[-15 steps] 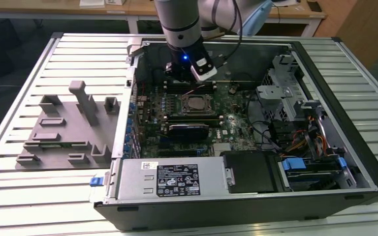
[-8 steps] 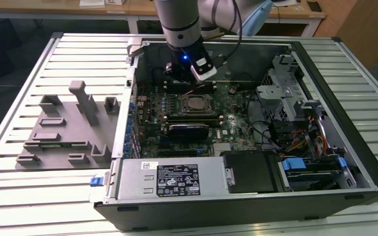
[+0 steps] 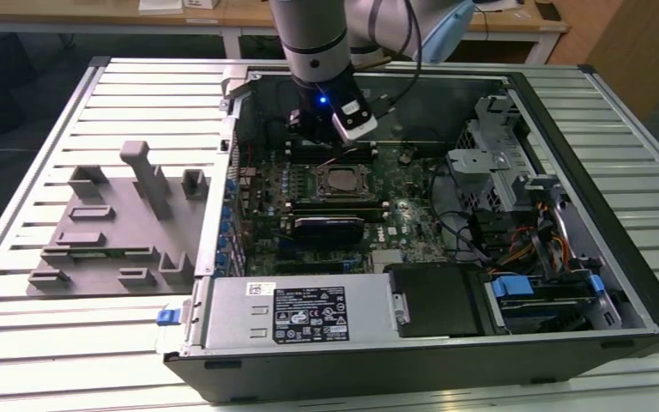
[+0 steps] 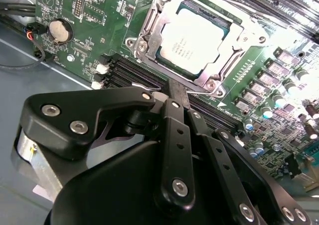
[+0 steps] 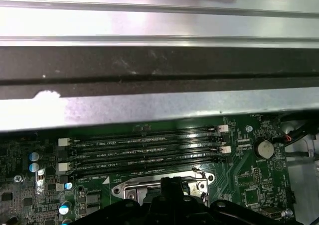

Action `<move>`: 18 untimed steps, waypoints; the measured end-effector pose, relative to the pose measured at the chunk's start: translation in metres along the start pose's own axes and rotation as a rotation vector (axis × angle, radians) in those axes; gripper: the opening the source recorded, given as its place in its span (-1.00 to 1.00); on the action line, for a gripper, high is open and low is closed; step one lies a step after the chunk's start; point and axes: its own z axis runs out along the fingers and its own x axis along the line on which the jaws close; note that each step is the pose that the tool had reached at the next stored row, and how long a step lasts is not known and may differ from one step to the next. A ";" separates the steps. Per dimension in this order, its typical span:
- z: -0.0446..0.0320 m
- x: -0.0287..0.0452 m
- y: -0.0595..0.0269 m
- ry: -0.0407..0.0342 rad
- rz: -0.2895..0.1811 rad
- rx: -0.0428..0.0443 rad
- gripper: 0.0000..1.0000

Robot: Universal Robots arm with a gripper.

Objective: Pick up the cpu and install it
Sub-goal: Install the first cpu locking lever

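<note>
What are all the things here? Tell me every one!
computer case: one, black, open on the table.
motherboard: one, green, inside the case.
socket frame: one, silver, on the motherboard.
cpu: one, silver, in the socket frame.
memory slots: eight, black, beside the socket frame.
coin battery: one, silver, on the motherboard.
power supply: one, grey, case's near edge.
fixture block: one, grey, table, exterior view's left.
gripper: one, black, above the memory slots.

A robotics lab or workshop: a robot arm point(image 3: 312, 43) hangs over an open computer case point(image 3: 421, 365), its motherboard point(image 3: 263, 225) bare, on a slatted metal worktop point(image 3: 32, 343). A grey fixture block point(image 3: 112, 232) lies beside it, and wooden desks point(image 3: 78, 19) stand behind.
</note>
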 end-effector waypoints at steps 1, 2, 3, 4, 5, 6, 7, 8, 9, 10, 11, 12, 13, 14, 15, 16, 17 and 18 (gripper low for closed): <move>0.0003 0.0001 0.0005 -0.0002 0.001 0.0008 -0.79; 0.0006 0.0000 0.0010 -0.0003 0.001 0.0017 -0.79; 0.0009 0.0000 0.0014 -0.0005 0.002 0.0027 -0.79; 0.0012 0.0000 0.0019 -0.0007 0.003 0.0035 -0.79; 0.0015 -0.0001 0.0024 -0.0009 0.003 0.0042 -0.79; 0.0019 -0.0002 0.0030 -0.0011 0.004 0.0050 -0.79; 0.0022 -0.0003 0.0035 -0.0012 0.004 0.0058 -0.79; 0.0025 -0.0004 0.0041 -0.0013 0.004 0.0063 -0.79; 0.0028 -0.0004 0.0049 -0.0015 0.005 0.0070 -0.79; 0.0031 -0.0004 0.0055 -0.0016 0.005 0.0075 -0.79; 0.0033 -0.0004 0.0061 -0.0017 0.005 0.0078 -0.79; 0.0035 -0.0004 0.0065 -0.0017 0.006 0.0081 -0.79; 0.0036 -0.0004 0.0068 -0.0018 0.006 0.0082 -0.79; 0.0038 -0.0004 0.0072 -0.0018 0.006 0.0083 -0.79; 0.0040 -0.0004 0.0077 -0.0018 0.006 0.0086 -0.79; 0.0043 -0.0004 0.0081 -0.0019 0.006 0.0087 -0.79; 0.0045 -0.0003 0.0087 -0.0020 0.007 0.0090 -0.79; 0.0048 -0.0002 0.0093 -0.0020 0.007 0.0092 -0.79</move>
